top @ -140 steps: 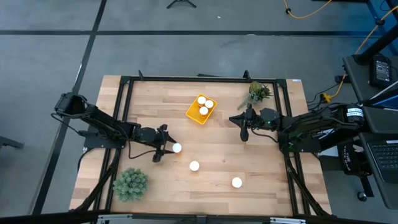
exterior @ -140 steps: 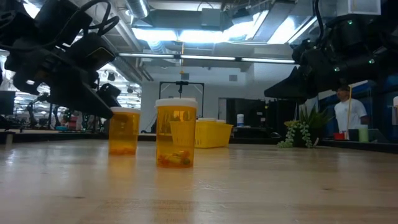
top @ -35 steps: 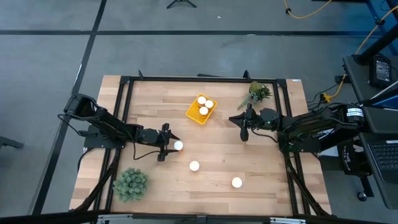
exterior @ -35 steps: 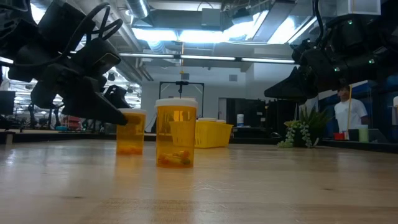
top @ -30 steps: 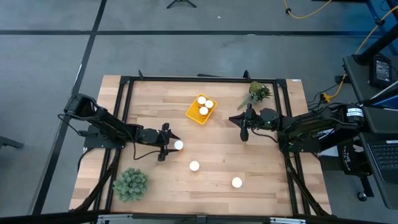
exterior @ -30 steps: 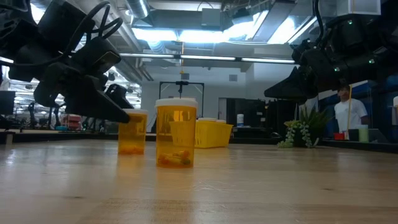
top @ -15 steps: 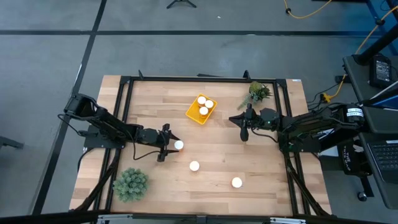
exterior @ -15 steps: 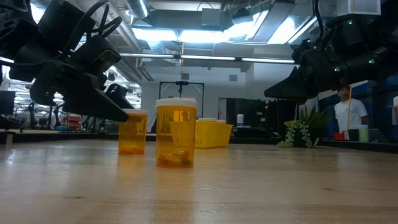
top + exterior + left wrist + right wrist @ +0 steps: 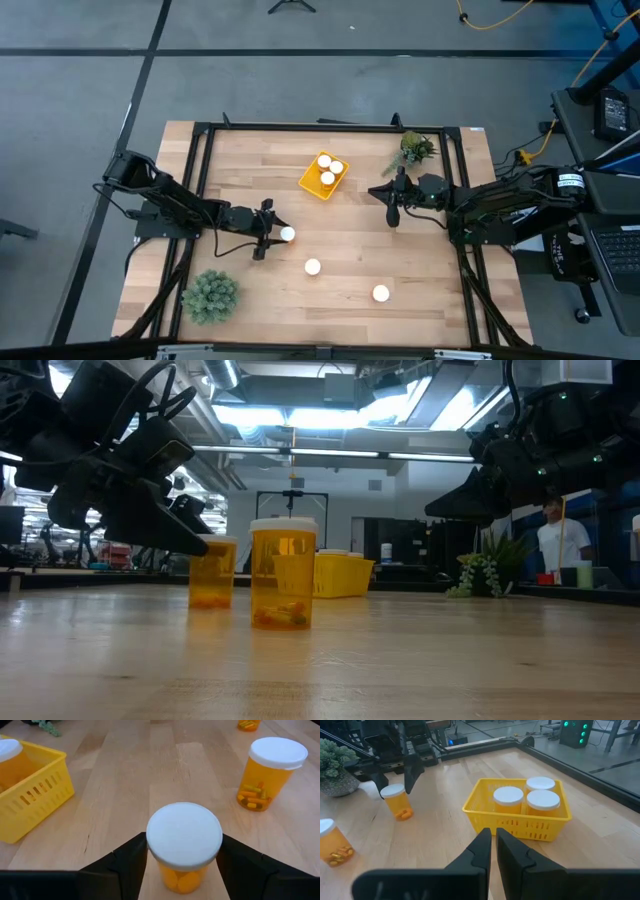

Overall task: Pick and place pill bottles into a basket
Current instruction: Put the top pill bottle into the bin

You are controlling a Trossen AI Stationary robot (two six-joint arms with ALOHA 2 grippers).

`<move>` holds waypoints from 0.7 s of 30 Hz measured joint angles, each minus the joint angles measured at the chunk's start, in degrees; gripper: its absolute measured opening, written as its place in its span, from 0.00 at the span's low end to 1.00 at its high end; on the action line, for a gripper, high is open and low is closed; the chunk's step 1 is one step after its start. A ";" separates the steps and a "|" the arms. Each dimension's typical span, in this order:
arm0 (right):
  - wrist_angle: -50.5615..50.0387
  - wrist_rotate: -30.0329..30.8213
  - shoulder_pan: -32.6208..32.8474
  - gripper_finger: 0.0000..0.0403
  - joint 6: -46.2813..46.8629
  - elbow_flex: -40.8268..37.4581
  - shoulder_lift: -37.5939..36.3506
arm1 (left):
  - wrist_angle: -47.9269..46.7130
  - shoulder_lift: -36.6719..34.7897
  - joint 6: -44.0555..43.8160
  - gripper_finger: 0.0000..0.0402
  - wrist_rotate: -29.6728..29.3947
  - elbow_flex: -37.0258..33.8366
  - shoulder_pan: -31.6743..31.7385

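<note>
We find no readable text, label, brand, number or sign in any view. The white caps of the pill bottles [image 9: 184, 835] are blank, and we see no label on their orange sides. The walls of the yellow basket [image 9: 490, 807] carry no marking. The equipment beyond the table edge shows only green indicator lights [image 9: 574, 725], with no legible characters.

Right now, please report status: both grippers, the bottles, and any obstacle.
Left gripper just closed around a bottle. Right gripper shut, empty, waiting near the basket. Three bottles in the basket, three on the table. Nothing in the way.
</note>
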 joint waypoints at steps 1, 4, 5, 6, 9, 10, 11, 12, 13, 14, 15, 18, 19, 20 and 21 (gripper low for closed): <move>0.00 0.00 0.02 0.08 0.00 0.00 0.00 | 0.00 0.00 0.02 0.53 0.01 -0.01 0.00; 0.01 0.00 0.01 0.08 0.00 0.00 0.00 | 0.00 0.00 0.02 0.53 0.01 0.01 0.00; 0.00 0.00 0.00 0.08 0.00 0.00 0.00 | 0.00 0.00 0.02 0.53 0.01 0.01 0.00; 0.00 0.00 0.01 0.08 0.01 0.00 0.00 | 0.00 0.00 0.02 0.53 0.01 0.01 0.00; 0.00 0.00 0.01 0.08 0.02 0.00 0.00 | 0.00 -0.01 0.02 0.53 -0.11 0.01 0.00; 0.00 0.00 0.00 0.08 0.02 0.00 0.00 | -0.05 -0.14 0.04 0.53 -0.39 0.01 0.00; 0.00 0.00 0.02 0.08 0.02 0.00 0.00 | -0.08 -0.35 0.04 0.53 -0.92 0.01 0.00; 0.00 0.00 0.00 0.08 0.02 0.00 0.00 | 0.00 -0.51 0.04 0.53 -1.54 0.01 0.00; 0.00 0.00 0.02 0.08 0.02 0.00 0.00 | -0.07 -0.75 0.04 0.53 -1.92 0.01 0.01; 0.00 0.00 0.01 0.08 0.02 0.00 0.00 | -0.11 -1.11 0.04 0.53 -2.14 0.01 0.02; 0.00 0.00 0.01 0.08 0.02 0.00 0.00 | 0.00 -1.41 0.04 0.53 -2.26 0.02 0.01; 0.00 0.00 0.02 0.08 0.02 0.00 0.00 | -0.04 -2.12 0.04 0.53 -2.35 0.03 0.00; 0.00 0.00 0.00 0.08 0.02 0.00 0.00 | -0.04 -2.34 0.04 0.53 -2.35 0.03 0.00; 0.00 0.00 0.02 0.08 0.02 0.00 0.00 | -0.06 -2.56 0.06 0.53 -2.35 0.03 0.02; 0.00 0.00 0.01 0.08 0.02 0.00 0.00 | -0.07 -2.81 0.36 0.53 -2.35 0.03 0.01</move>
